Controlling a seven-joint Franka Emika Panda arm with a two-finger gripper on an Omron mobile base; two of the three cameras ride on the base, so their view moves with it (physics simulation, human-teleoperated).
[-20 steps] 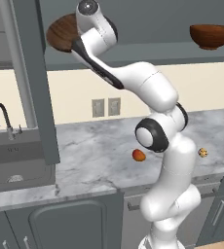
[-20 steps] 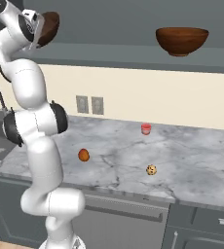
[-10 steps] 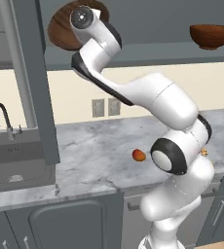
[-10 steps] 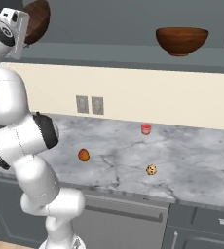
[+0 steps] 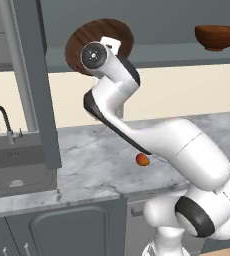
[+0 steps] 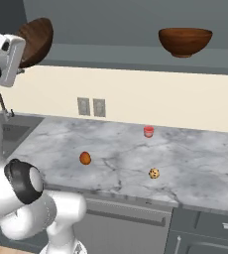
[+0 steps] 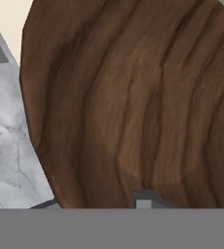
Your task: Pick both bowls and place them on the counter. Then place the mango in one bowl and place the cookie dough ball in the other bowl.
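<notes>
High in front of the wall shelf, my gripper (image 5: 108,46) is shut on the rim of the wide dark brown bowl (image 5: 121,36), which is tipped up on its edge. From the right base the same bowl (image 6: 36,38) hangs just beyond my gripper (image 6: 22,53), and its grained wood (image 7: 133,97) is close up in the hand view. The deeper reddish-brown bowl (image 5: 218,37) (image 6: 185,40) sits on the shelf to the right. On the marble counter (image 6: 210,163) lie the mango (image 5: 142,159) (image 6: 85,158) and the cookie dough ball (image 6: 154,173).
A small red cylinder (image 6: 148,131) stands near the back wall of the counter. A sink with a black faucet (image 5: 4,122) is at the left, behind a tall grey cabinet panel (image 5: 34,85). Two wall outlets (image 6: 91,106) sit above the counter.
The arm has swung its elbow down and to the right. The dark brown bowl has come away from the shelf, tipped onto its edge and dropped slightly.
</notes>
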